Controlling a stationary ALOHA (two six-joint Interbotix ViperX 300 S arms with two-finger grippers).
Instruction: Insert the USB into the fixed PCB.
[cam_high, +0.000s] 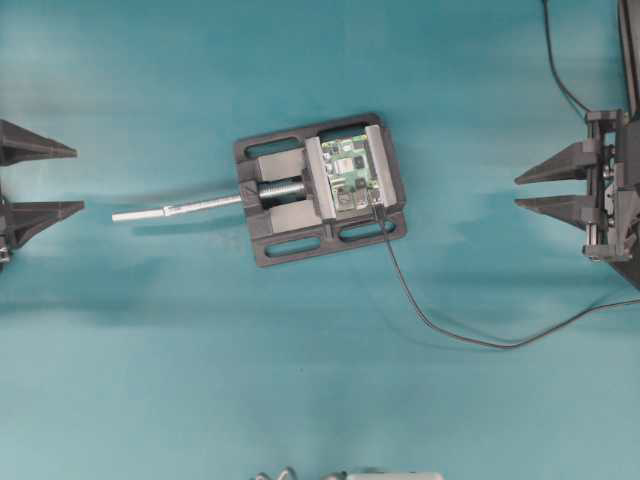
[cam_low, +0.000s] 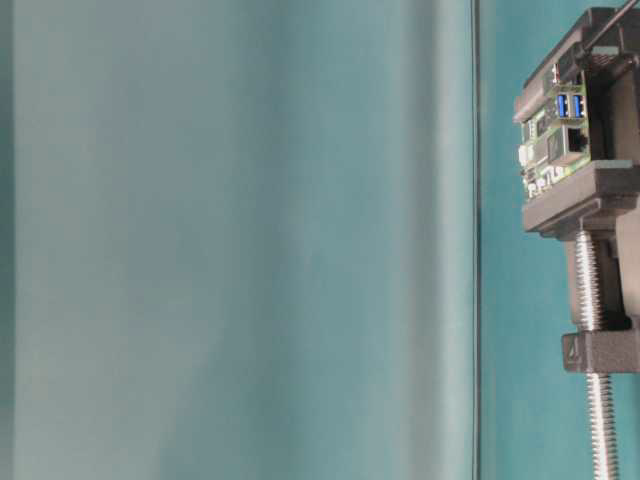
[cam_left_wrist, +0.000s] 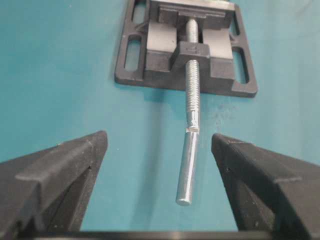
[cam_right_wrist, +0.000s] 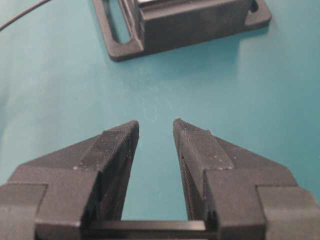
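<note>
The green PCB (cam_high: 350, 172) is clamped in a black vise (cam_high: 270, 235) at the table's middle. It also shows in the table-level view (cam_low: 553, 140), with blue ports. The black USB plug (cam_high: 377, 210) lies against the board's near right edge. I cannot tell how deep it sits. Its thin cable (cam_high: 450, 335) curves away to the right. My left gripper (cam_high: 78, 180) is open and empty at the far left, facing the vise's silver screw rod (cam_left_wrist: 190, 150). My right gripper (cam_high: 517, 192) is open and empty at the far right, well away from the vise (cam_right_wrist: 180, 25).
The screw rod (cam_high: 180, 209) sticks out of the vise toward the left gripper (cam_left_wrist: 160, 137). The cable also crosses the right wrist view's top left corner (cam_right_wrist: 20, 15). A black robot wire (cam_high: 560, 70) hangs at the top right.
</note>
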